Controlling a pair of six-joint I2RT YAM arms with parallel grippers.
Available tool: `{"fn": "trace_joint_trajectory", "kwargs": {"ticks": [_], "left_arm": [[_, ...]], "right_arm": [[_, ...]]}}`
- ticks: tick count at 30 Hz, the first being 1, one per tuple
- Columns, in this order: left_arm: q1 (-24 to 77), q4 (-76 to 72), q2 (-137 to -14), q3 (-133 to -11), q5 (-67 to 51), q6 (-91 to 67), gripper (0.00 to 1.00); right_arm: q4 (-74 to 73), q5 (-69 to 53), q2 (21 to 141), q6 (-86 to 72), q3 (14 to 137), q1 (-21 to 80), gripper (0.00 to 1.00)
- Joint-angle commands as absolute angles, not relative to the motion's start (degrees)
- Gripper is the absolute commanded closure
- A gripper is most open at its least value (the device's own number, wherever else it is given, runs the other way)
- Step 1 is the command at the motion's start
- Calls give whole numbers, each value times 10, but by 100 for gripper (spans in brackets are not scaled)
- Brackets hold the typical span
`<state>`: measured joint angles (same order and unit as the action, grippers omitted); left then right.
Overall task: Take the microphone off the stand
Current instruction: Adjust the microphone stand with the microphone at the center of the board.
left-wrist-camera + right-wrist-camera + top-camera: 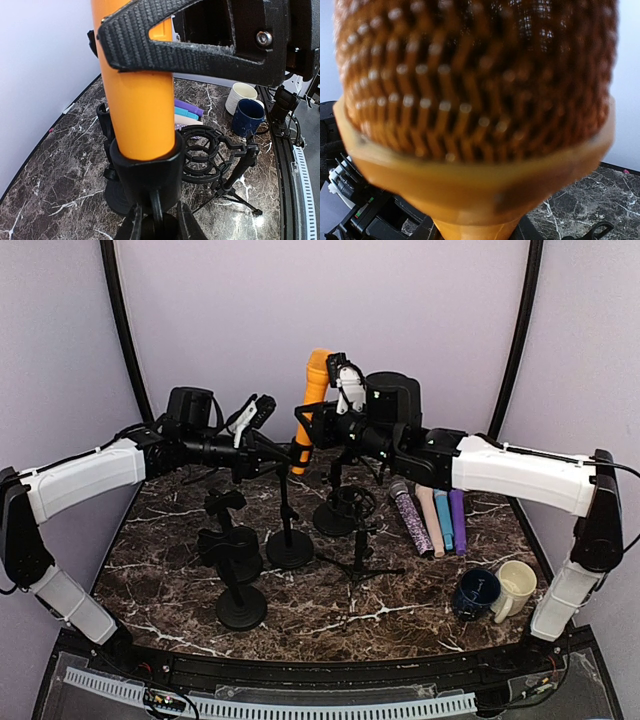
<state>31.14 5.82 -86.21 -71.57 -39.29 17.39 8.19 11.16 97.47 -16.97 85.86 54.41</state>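
The orange mic [316, 390] is standing almost upright at the back middle of the tabletop [400, 605]. Its lower end is sitting in the black clip [145, 170] of a stand [288, 502], and its head is poking up above both arms into open air in front of the wall [250, 310]. The right hand [312, 424] is reaching in level from the right and pinching the mic's body below the head. Seen from the left wrist, one of its fingers [165, 40] is lying straight across the orange barrel, while the right wrist camera is staring so closely at the mesh head that little else is showing. The left hand [283, 448] is coming in level from the opposite side, lower down, its two fingers pressing in on the stand's stem just beneath the clip. Room is getting tighter down low: other stands [240, 610] are crowding the front left, and a tripod [357, 540] carrying a ring mount is standing just right of the stand's base. Four spare mics [435, 520] are lying side by side towards the right edge, and two mugs [497, 590] are sitting near the front right corner, well apart from both hands.
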Motion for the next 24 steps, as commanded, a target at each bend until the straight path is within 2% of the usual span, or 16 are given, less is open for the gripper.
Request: {"fn": "trace_joint_trajectory", "kwargs": {"ticks": [1, 20, 21, 24], "left_arm": [[314, 111, -851, -685, -391, 190, 100], [315, 103, -869, -672, -363, 197, 100], [315, 94, -870, -675, -360, 187, 100], [316, 77, -868, -682, -354, 170, 100]], "right_arm": [[73, 117, 962, -164, 839, 543, 76], [76, 141, 980, -170, 821, 561, 78], [71, 148, 981, -174, 828, 560, 71], [50, 173, 978, -189, 845, 561, 39]]}}
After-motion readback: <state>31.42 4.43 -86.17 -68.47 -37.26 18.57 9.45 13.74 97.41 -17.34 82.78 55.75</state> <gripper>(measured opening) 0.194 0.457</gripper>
